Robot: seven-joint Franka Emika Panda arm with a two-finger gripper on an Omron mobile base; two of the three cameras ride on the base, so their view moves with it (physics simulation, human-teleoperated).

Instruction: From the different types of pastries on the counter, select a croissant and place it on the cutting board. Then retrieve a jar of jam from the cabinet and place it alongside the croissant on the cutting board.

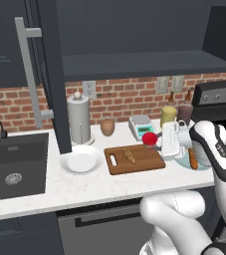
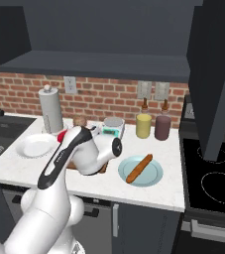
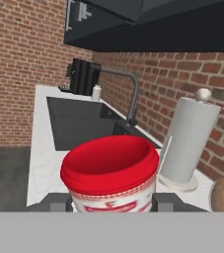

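Croissant (image 1: pixel 129 156) lies on cutting board (image 1: pixel 147 162), first step done. Jam jar (image 1: pixel 150 140), red lid, pinched in tool (image 1: pixel 157 142), hangs over board's far right edge. Left: set jar down beside croissant, release.

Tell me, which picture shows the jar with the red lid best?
The hand view: the red-lidded jam jar sits big and close between the end effector's fingertips. The left base view shows it tiny beside the cutting board; the right base view shows a red sliver.
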